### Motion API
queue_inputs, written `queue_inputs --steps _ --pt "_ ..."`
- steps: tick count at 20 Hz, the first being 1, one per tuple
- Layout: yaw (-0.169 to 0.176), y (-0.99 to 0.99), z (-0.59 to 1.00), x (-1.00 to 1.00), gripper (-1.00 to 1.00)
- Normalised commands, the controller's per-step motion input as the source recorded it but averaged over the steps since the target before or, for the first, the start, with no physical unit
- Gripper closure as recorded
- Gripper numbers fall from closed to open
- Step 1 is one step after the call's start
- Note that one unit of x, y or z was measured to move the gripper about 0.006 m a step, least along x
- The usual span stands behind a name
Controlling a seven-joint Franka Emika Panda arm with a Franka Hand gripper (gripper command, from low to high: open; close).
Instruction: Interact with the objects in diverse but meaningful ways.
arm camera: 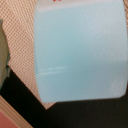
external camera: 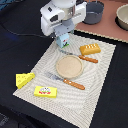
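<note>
A pale blue milk carton (external camera: 63,42) stands at the far corner of the woven placemat (external camera: 95,85). My gripper (external camera: 63,36) hangs directly over it, its fingertips hidden by the white hand. In the wrist view the milk carton (arm camera: 80,50) fills much of the picture and no fingers show. An orange-brown bread loaf (external camera: 90,48) lies to the exterior view's right of the carton. The yellow cheese wedge (external camera: 24,79) and the flat yellow box (external camera: 46,91) sit at the mat's near left corner. A dark grey pan (external camera: 93,11) rests behind the arm.
A round tan plate (external camera: 69,66) sits mid-mat, with an orange-handled fork (external camera: 67,81) in front of it and a knife (external camera: 84,58) behind it. A pale bowl (external camera: 122,17) stands at the back right on a pinkish board. The table around the mat is black.
</note>
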Motion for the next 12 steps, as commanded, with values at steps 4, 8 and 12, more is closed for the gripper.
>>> queue_inputs --steps 4,8,12 --pt "0.0 0.2 -0.29 0.0 1.0" --pt "0.0 0.18 -0.28 -0.02 1.0" --pt "0.0 0.17 -0.26 -0.05 1.0"
